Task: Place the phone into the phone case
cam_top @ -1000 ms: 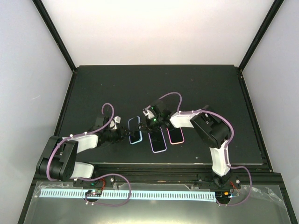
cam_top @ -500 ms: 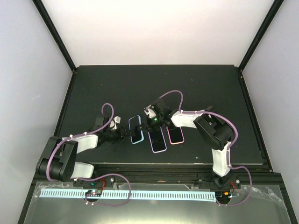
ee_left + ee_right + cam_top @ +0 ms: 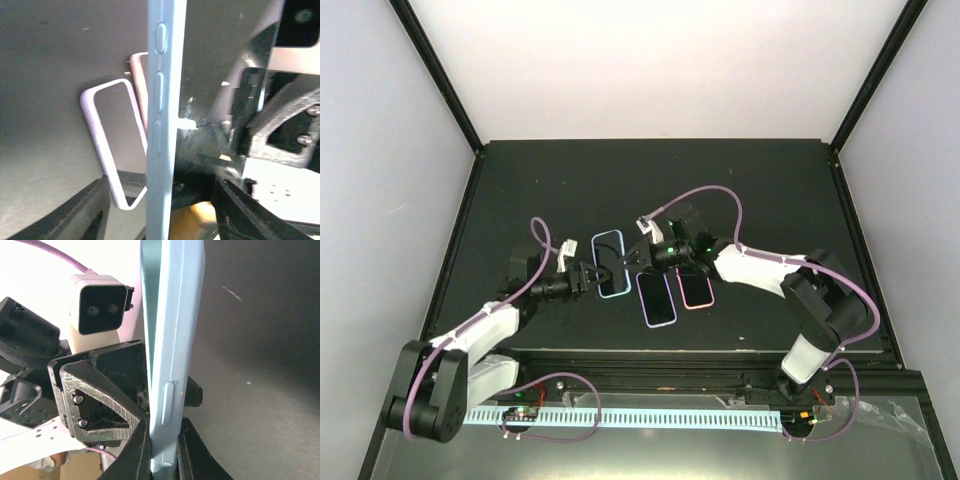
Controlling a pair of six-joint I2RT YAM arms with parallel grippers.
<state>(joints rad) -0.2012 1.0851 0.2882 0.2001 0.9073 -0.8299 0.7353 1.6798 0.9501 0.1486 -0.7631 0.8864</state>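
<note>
A light blue phone case (image 3: 609, 263) with a dark face is held off the table between my two grippers. I cannot tell whether a phone sits in it. My right gripper (image 3: 629, 262) is shut on its right edge; in the right wrist view the fingers (image 3: 137, 450) pinch the blue edge (image 3: 172, 340). My left gripper (image 3: 587, 275) is at its left edge. In the left wrist view the case (image 3: 164, 125) stands edge-on between the wide-apart jaws of my left gripper (image 3: 160, 212), with a gap on each side. A purple case (image 3: 657, 298) and a pink case (image 3: 695, 289) lie flat to the right.
The black table (image 3: 540, 190) has a raised front edge near the arm bases. The purple case (image 3: 112, 150) and pink case (image 3: 139, 85) lie just beyond the held case in the left wrist view. The left wrist camera (image 3: 100, 310) faces the right wrist view closely.
The blue case has risen off the table and moved away from the bases, held by the right gripper. Both arms have lifted; the left gripper followed to its left edge.
</note>
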